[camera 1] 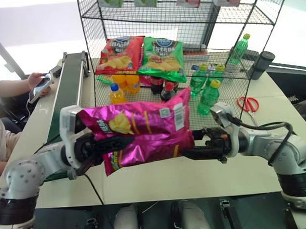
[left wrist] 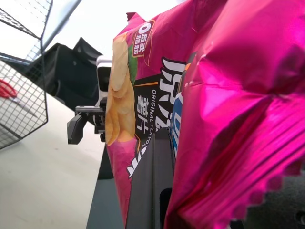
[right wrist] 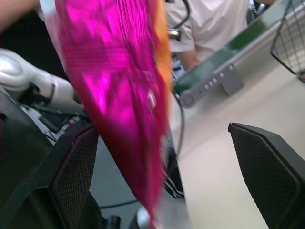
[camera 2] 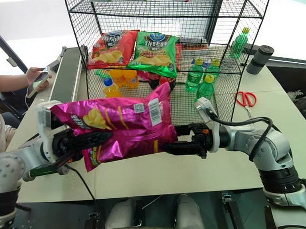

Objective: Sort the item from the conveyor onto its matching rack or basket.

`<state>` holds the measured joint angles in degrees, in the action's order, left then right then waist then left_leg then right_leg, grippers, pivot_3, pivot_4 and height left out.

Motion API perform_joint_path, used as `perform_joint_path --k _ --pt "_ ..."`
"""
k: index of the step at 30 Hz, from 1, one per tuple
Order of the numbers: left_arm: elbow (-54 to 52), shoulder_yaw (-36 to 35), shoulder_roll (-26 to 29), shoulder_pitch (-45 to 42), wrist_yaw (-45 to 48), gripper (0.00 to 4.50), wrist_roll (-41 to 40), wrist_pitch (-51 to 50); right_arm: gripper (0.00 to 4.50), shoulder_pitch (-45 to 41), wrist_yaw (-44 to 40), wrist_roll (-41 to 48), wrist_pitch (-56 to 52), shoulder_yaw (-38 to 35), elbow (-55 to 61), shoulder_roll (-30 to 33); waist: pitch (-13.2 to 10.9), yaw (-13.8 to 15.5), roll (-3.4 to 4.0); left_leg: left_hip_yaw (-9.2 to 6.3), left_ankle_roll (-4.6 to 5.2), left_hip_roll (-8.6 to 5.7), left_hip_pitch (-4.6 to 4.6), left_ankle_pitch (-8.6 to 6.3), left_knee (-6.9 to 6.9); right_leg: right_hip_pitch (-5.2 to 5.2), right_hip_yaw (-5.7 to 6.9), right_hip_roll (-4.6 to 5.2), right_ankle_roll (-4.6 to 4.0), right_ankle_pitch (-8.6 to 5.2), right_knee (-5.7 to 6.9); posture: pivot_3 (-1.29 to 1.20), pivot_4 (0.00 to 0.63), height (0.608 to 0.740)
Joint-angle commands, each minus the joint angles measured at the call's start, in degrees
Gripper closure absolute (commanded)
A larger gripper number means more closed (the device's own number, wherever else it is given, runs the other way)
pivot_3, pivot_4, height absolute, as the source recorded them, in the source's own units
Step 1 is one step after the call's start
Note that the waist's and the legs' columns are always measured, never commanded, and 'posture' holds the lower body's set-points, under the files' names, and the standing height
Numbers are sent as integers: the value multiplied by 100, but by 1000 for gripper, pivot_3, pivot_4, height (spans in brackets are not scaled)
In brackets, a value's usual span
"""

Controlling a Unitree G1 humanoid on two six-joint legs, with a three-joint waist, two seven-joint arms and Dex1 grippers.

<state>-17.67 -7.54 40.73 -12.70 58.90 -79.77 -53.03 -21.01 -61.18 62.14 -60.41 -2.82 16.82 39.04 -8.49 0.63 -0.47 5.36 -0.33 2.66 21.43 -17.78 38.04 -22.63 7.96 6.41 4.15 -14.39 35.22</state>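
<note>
The item, a glossy magenta chip bag (camera 1: pixel 138 127), hangs in the air above the table's front edge, lying lengthwise between my two arms. My left gripper (camera 1: pixel 125 140) is shut on the bag's left part, and one black finger (left wrist: pixel 152 181) presses against the foil. My right gripper (camera 1: pixel 190 145) points at the bag's right end and stands open. In the right wrist view the bag (right wrist: pixel 119 95) hangs between its wide-apart pads (right wrist: pixel 74 176), close to one of them and unclamped. The conveyor (camera 1: pixel 69 90) runs along the left. The black wire rack (camera 1: pixel 219 67) stands behind the bag.
A red chip bag (camera 1: pixel 119 53) and a green chip bag (camera 1: pixel 163 55) lie on the rack's middle tier, with drink bottles (camera 1: pixel 208 95) below. Red scissors (camera 1: pixel 249 103) and a black cup (camera 1: pixel 262 64) sit at the right. A person's hand with a phone (camera 1: pixel 39 84) is beside the conveyor.
</note>
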Motion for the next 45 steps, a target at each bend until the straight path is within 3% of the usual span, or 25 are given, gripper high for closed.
perform_joint_path --k 1,2,5,11,12,13,15,22,29,33,38,41,45 --pt "157 111 -141 -146 215 4442 467 174 0 -52 204 207 -114 -85 235 -48 1 7 -3 -1 0 -2 1 0 0 0 1 -1 0 0 0 0 150 740" --pt "186 129 -204 -190 242 4442 562 216 0 -46 261 319 -212 -93 231 -71 1 8 -2 -2 0 -2 2 0 0 0 1 -2 0 0 -1 0 150 740" --pt "224 205 -349 -264 330 4500 922 392 899 -19 340 425 -353 -20 313 -76 1 9 -3 -2 1 0 4 0 0 0 1 -1 0 0 -3 0 150 740" --pt "272 109 -686 -309 118 4500 1255 601 3959 -15 410 67 -245 229 323 -72 1 4 -3 -4 1 2 4 -1 0 0 1 0 0 0 -3 0 150 740" --pt "325 65 -705 -311 10 4500 1249 548 4354 -22 385 -24 -169 260 301 -56 1 6 -3 -4 1 2 4 -1 0 0 1 0 0 0 -3 0 150 740" --pt "372 11 -718 -293 -54 4222 1284 556 4490 -27 350 -137 -62 279 256 -41 1 8 -3 -4 1 2 4 -1 0 0 1 0 0 0 -4 0 150 740" --pt "390 -59 -616 -189 2 3672 1277 470 4500 -37 316 -393 159 266 128 6 1 4 -4 -4 1 2 4 -1 0 0 1 0 0 0 -3 0 150 740" --pt "410 -322 -296 274 241 148 1677 713 4500 335 116 -1332 1424 -288 -83 377 0 22 -3 -3 2 2 6 -1 -1 -2 2 0 1 -1 -4 0 150 740" --pt "568 -427 -743 206 -57 39 2837 2107 4500 513 555 -1314 2377 -2011 111 527 -2 21 -3 -1 2 0 6 -1 0 0 2 4 2 0 -8 0 150 740" --pt "681 -407 -1158 -63 -385 39 3129 2554 4500 638 625 -1838 3150 -2610 -89 713 -2 27 -4 -3 3 1 6 -2 -1 3 4 3 2 0 -11 0 150 740" --pt "819 -204 -1512 -386 -505 39 3512 2922 4500 200 1283 -3095 4784 -2391 -412 428 -2 -22 -3 13 3 1 -4 -1 -1 4 -1 3 4 1 -6 0 150 740" --pt "887 -70 -1733 -624 -622 39 3785 3178 4500 213 1595 -5159 6750 -1731 -1055 880 -2 -18 -3 15 -4 -1 -4 3 -1 1 -1 0 4 1 -1 0 150 740" --pt "979 90 -1794 -754 -581 39 4093 3432 4500 -194 2372 -6514 7966 -1352 -1720 1223 -3 -5 -4 38 -39 -4 -2 23 -1 0 -2 1 6 0 -5 0 150 740"
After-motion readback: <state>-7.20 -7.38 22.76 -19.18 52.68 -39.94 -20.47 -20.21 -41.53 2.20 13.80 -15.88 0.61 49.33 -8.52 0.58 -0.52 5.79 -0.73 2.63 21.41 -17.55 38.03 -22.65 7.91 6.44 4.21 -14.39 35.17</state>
